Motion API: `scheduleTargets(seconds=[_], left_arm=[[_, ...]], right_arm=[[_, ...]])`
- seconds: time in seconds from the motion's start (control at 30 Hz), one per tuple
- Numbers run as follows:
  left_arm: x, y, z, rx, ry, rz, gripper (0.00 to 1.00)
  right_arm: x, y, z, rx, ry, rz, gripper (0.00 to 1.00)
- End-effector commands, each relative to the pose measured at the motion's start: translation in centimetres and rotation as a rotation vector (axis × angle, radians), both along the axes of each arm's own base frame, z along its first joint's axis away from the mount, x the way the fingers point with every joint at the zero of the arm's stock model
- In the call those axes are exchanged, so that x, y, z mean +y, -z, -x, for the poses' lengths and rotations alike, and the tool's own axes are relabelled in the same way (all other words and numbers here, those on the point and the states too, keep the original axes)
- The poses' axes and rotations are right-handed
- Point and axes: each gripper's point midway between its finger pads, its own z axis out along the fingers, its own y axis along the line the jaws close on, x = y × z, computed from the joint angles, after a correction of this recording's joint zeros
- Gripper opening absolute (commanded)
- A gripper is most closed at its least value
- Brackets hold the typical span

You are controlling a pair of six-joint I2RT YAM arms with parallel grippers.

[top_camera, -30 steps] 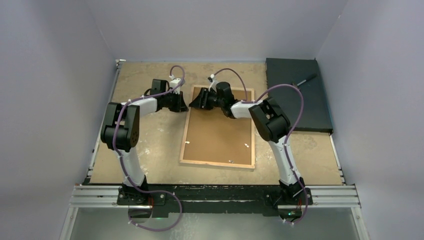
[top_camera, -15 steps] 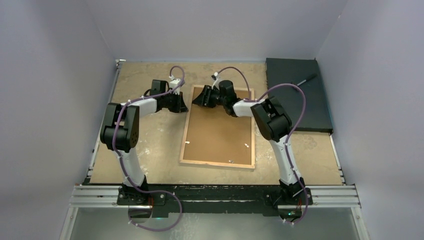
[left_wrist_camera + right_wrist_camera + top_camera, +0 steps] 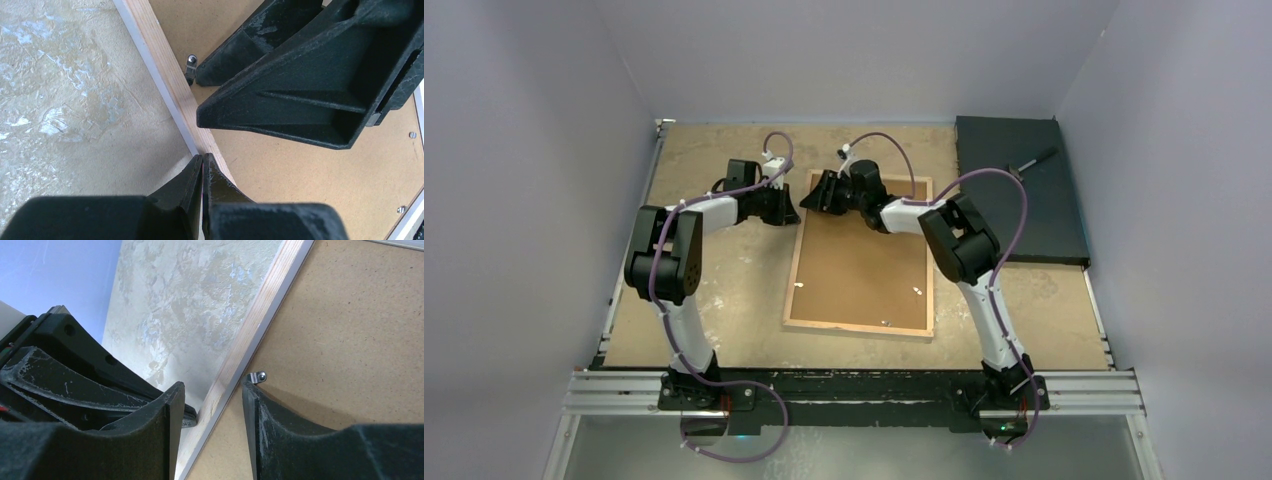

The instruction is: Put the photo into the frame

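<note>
Left jaws pressing fully together, empty, tips sitting at the wooden edge of the frame (image 3: 167, 75), right jaws standing half open, empty, straddling that edge, metal tab (image 3: 259, 376) lying just beside.

The top external camera looks steeply down from above and behind the arm bases (image 3: 699, 385), taking in the whole table (image 3: 724, 290). Each wrist camera sits very close above the frame (image 3: 796, 262), facing it from opposite sides. Both share its wooden side rail and one metal clip (image 3: 190, 62).
</note>
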Motion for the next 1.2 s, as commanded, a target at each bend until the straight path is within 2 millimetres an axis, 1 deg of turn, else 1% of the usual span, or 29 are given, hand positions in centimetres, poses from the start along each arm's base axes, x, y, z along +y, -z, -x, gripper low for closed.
scheduleTargets(seconds=[0.0,0.2,0.47,0.57,0.7,0.8,0.87,0.9,0.97,1.0,1.03,1.07,1.13,1.17], left_arm=[[0.7,2.4,3.0,0.114,0.013,-0.030,0.00],[0.7,2.3,3.1,0.115,0.015,-0.030,0.00],[0.7,2.5,3.2,0.117,0.016,-0.030,0.00],[0.7,2.5,3.3,0.117,0.018,-0.031,0.00],[0.8,2.4,3.3,0.120,0.017,-0.031,0.00],[0.8,2.1,3.3,0.114,0.018,-0.032,0.00],[0.9,1.5,3.3,0.108,0.017,-0.032,0.00],[1.0,1.2,3.3,0.108,0.015,-0.032,0.00],[1.7,0.2,3.1,0.108,0.007,-0.024,0.00],[2.1,-0.4,2.9,0.103,0.003,-0.019,0.00],[2.7,-1.1,2.6,0.097,-0.007,-0.012,0.00],[3.2,-1.8,2.4,0.086,-0.010,-0.013,0.00],[4.5,-2.9,1.9,0.054,-0.012,-0.028,0.00],[4.9,-3.5,1.8,0.037,-0.013,-0.039,0.01]], right_arm=[[0.3,0.0,-0.6,-0.009,0.032,0.033,0.49],[0.2,0.0,-0.9,-0.018,0.069,0.043,0.48],[0.6,0.1,-1.2,-0.018,0.074,0.032,0.48],[0.7,0.1,-1.0,-0.012,0.068,0.023,0.48],[1.2,-0.1,-0.4,-0.002,0.041,-0.005,0.48],[1.8,-0.7,0.0,-0.004,0.018,-0.035,0.48],[2.6,-1.6,0.6,-0.004,-0.021,-0.071,0.48],[2.9,-2.3,0.9,-0.006,-0.039,-0.095,0.48],[3.2,-4.2,1.2,-0.013,-0.055,-0.136,0.49],[3.3,-5.3,1.7,-0.009,-0.076,-0.152,0.51],[3.1,-6.6,2.0,-0.023,-0.088,-0.164,0.52],[2.6,-8.0,1.8,-0.045,-0.078,-0.165,0.53],[0.7,-10.4,1.1,-0.089,-0.033,-0.150,0.57],[-0.5,-11.0,0.7,-0.105,-0.006,-0.128,0.61]])
